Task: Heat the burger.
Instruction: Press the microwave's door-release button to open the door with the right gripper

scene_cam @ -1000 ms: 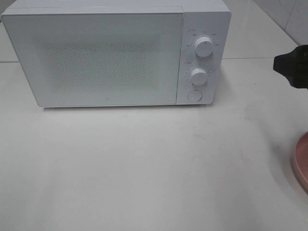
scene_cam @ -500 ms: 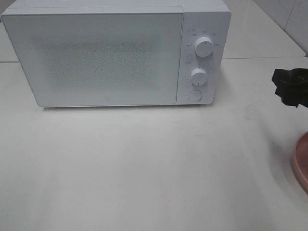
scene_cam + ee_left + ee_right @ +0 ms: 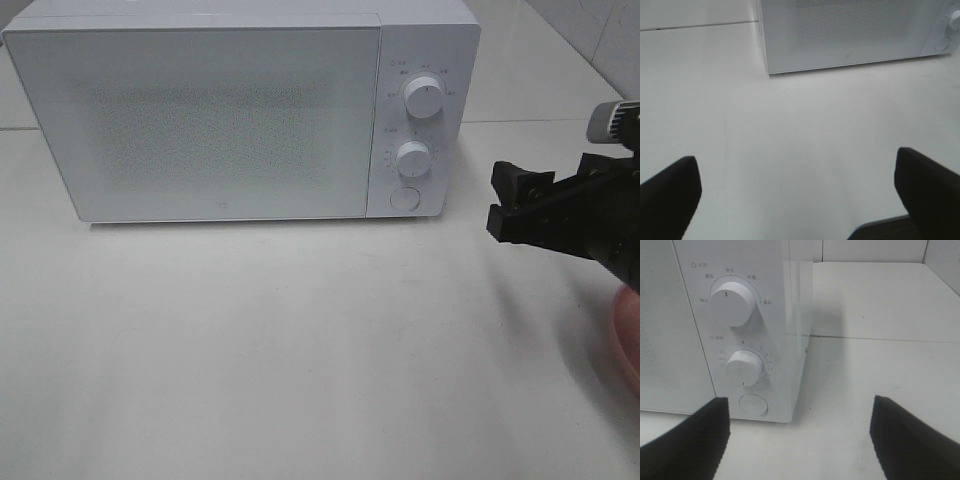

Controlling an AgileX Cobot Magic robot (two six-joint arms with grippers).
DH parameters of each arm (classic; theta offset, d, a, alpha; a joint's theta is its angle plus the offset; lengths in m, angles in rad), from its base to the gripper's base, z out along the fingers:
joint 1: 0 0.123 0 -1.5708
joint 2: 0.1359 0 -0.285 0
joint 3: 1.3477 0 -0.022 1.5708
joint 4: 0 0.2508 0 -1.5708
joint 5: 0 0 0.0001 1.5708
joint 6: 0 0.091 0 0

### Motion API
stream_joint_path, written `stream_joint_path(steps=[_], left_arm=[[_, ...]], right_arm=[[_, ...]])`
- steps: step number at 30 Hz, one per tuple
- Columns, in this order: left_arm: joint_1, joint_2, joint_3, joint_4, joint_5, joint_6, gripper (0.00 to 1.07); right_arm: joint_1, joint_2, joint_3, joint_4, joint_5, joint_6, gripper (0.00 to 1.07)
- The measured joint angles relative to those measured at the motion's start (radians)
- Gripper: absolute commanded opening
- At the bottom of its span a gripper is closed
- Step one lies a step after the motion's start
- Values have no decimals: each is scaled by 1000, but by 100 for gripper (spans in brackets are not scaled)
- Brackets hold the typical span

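Note:
The burger is out of view in every frame. A white microwave point(image 3: 200, 120) stands at the back of the table with its door shut. My right gripper point(image 3: 505, 200) hovers open and empty just right of the control panel, level with the round door button point(image 3: 403, 198). In the right wrist view its dark fingers point(image 3: 690, 445) frame the panel, with the upper knob point(image 3: 732, 302), lower knob point(image 3: 743, 366) and button point(image 3: 753, 404) ahead of them. My left gripper point(image 3: 797, 200) is open over bare table, facing the microwave's point(image 3: 850, 30) front lower edge; the high view does not show it.
A pink plate point(image 3: 628, 330) peeks in at the right edge, mostly hidden by the right arm. White tabletop point(image 3: 300, 350) stretches in front of the microwave. A tiled wall runs along the back right corner.
The right gripper has come in from the right edge, moving left and down toward the microwave's control panel. It now covers part of the pink plate. The microwave is unchanged.

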Motion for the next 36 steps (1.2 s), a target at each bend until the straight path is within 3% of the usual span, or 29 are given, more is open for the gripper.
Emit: stream_joint_path(steps=[4, 9, 20, 36], left_arm=[[0, 0, 0, 0, 0, 0, 98], [0, 0, 0, 0, 0, 0, 98], [0, 0, 0, 0, 0, 0, 98], [0, 0, 0, 0, 0, 0, 98]], right_arm=[[42, 54, 0, 54, -73, 10, 76], [174, 170, -2, 192, -214, 11, 76], [319, 247, -38, 394, -224, 4, 76], [341, 343, -150, 452, -227, -17, 76]])
